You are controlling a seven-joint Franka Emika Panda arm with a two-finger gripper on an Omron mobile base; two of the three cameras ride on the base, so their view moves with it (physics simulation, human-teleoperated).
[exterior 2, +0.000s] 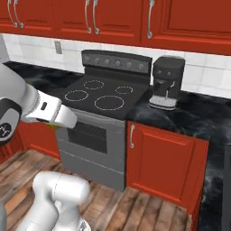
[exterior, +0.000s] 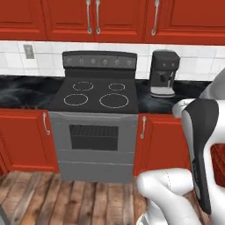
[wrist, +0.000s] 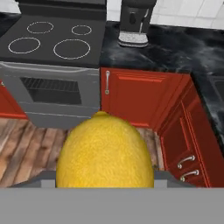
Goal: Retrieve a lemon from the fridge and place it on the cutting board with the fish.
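The lemon [wrist: 105,153], yellow and round, looms large at the bottom of the hand view, right in front of the camera and covering the finger tips. My gripper [exterior 2: 61,122] is shut on it, held in the air above the wooden floor in front of the lower cabinets. In the right base view a sliver of the lemon [exterior 2: 55,127] peeks out under the white hand at the left. The fridge and the cutting board are out of view.
A grey oven [exterior: 94,132] with a black stovetop stands ahead. A dark coffee machine [exterior: 163,72] sits on the black marble counter [exterior 2: 198,117] to its right. Red cabinets [wrist: 140,96] run below and above. Wooden floor [exterior: 83,197] lies in front.
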